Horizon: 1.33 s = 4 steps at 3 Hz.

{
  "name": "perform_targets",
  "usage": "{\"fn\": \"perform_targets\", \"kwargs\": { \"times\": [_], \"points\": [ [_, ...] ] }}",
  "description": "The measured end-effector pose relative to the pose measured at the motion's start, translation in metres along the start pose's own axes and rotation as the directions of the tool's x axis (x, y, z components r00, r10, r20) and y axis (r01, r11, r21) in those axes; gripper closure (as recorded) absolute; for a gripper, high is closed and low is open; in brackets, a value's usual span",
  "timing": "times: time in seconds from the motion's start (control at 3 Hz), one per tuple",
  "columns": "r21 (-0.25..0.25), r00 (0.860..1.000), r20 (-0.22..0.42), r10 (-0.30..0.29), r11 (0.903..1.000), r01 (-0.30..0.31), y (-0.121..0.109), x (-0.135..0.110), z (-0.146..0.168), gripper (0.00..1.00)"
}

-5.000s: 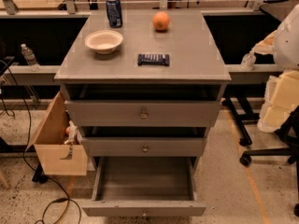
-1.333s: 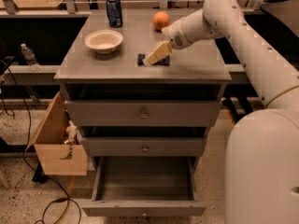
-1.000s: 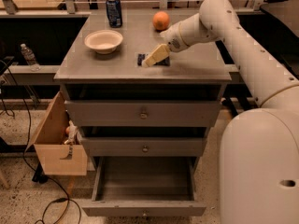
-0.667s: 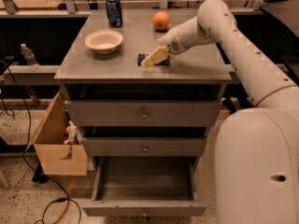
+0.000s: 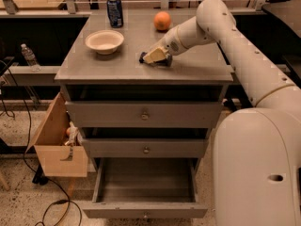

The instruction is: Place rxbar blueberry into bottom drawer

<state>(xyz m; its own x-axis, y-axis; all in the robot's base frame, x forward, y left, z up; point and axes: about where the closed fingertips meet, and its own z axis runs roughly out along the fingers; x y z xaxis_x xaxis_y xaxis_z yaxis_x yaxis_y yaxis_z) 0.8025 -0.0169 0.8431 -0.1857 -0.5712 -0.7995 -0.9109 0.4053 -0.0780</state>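
Robot arm (image 5: 244,55) reaches in from the right across the grey cabinet top (image 5: 197,67), angled down to the bar from above. Bottom drawer (image 5: 141,212) is pulled out and looks empty, the 2 upper drawers (image 5: 143,114) are pushed in, so the drop from above looks unobstructed. Tan wooden box (image 5: 61,159) hangs off the cabinet's left side, not a target. On top: bowl (image 5: 104,41), blue soda can (image 5: 114,11) and orange (image 5: 162,20), all apart from the work spot. Gripper (image 5: 155,56) sits low on the top, right over the rxbar blueberry (image 5: 167,62), covering its middle; only dark ends show. Bar lies flat near the front centre. Cannot tell how far the gripper is open or whether it has hold of the bar. Judged step: grasping, drawer placement not yet begun.
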Motion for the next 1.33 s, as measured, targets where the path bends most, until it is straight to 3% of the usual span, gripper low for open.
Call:
{"fn": "perform_targets", "kwargs": {
  "times": [0.33,0.67,1.33],
  "points": [
    [0.004,1.0,0.0,-0.015,0.9999,0.015,0.003,-0.006,-0.002,0.88],
    [0.01,0.999,0.006,-0.039,0.9992,0.039,0.007,-0.015,-0.007,1.0],
    [0.045,0.985,-0.016,-0.171,0.9841,0.172,0.031,-0.058,-0.038,1.0]
  ]
}}
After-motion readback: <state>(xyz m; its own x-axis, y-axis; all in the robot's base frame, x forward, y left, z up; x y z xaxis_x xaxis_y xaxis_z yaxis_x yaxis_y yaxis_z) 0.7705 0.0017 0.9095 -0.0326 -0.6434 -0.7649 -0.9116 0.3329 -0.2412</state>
